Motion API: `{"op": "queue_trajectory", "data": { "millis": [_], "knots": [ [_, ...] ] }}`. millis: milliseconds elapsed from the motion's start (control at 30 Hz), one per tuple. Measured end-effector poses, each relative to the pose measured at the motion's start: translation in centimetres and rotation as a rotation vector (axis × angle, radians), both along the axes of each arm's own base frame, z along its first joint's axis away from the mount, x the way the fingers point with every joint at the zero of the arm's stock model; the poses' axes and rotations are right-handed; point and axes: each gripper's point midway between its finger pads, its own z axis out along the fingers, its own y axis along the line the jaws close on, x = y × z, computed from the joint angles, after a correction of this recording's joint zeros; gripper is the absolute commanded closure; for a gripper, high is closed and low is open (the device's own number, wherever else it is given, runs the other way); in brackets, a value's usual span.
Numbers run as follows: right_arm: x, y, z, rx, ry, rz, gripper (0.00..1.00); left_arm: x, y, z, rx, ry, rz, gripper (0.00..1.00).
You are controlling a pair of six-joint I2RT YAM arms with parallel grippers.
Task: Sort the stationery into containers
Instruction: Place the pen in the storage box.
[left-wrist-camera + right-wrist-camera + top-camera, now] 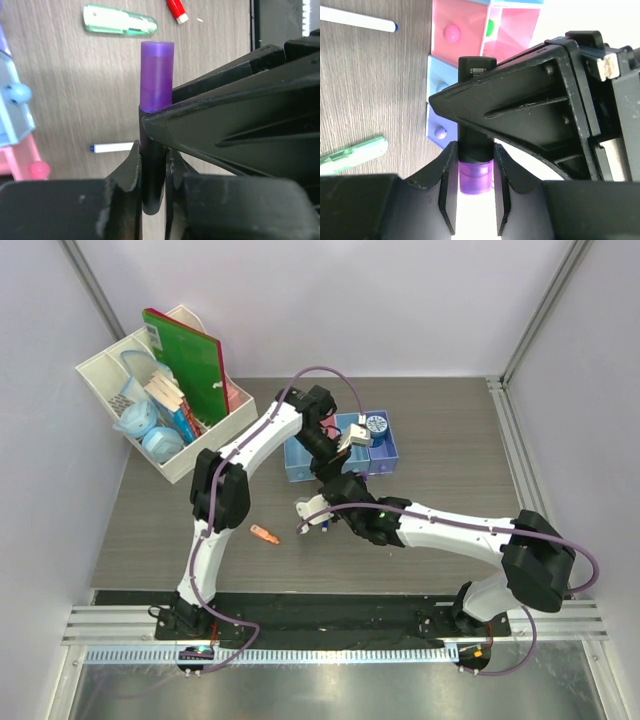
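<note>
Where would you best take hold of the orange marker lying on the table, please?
I would take the orange marker across its middle, coming straight down from above: it lies flat and slanted on the table, with bare wood along both long sides for the fingers.

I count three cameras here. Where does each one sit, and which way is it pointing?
Top external: fixed above and behind the arms, looking down on the table; the left arm and right arm show, bases at the bottom.
Left wrist: on the left arm, looking along its own fingers, which pinch the purple-black marker.
Right wrist: on the right arm, looking along its fingers past that marker towards the containers.
Shared: both wrist views show that marker, the green marker and the blue-white pen.
</note>
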Motion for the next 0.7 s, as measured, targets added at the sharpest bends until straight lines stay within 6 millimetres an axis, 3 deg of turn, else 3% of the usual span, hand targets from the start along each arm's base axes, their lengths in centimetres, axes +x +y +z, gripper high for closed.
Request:
{"op": "queue_trajectory", "data": {
  "millis": [67,133,167,200,233,300,400,567,700],
  "knots": [
    [-0.1,0.0,0.0,-0.010,-0.003,0.003,0.99,-0.2,0.2,-0.1,0.008,0.016,0.004,1.00],
    [-0.1,0.1,-0.1,-0.013,-0.004,0.006,0.90,-0.4,0.3,-0.1,0.011,0.022,0.004,1.00],
    [-0.1,0.1,-0.1,-0.015,-0.004,0.004,0.81,-0.4,0.3,-0.1,0.012,0.022,0.004,1.00],
    [0.0,0.1,-0.1,-0.015,-0.006,0.002,0.59,-0.3,0.3,-0.1,0.011,0.020,0.004,1.00],
    [0.0,0.1,-0.1,-0.015,-0.008,0.000,0.48,-0.3,0.3,-0.2,0.012,0.019,0.004,1.00],
    [0.2,0.1,-0.2,-0.010,-0.015,-0.012,0.32,-0.2,0.3,-0.2,0.011,0.017,0.006,1.00],
    [0.3,-0.2,-0.1,0.013,-0.019,-0.051,0.19,0.0,0.5,-0.3,0.021,0.015,0.016,1.00],
    [0.2,0.3,1.2,0.136,0.001,-0.100,0.16,0.6,1.2,-0.2,0.032,0.043,0.063,1.00],
    [-0.1,0.0,4.4,0.338,0.003,-0.149,0.15,0.5,2.3,-0.5,0.074,0.131,0.162,1.00]
  ]
}}
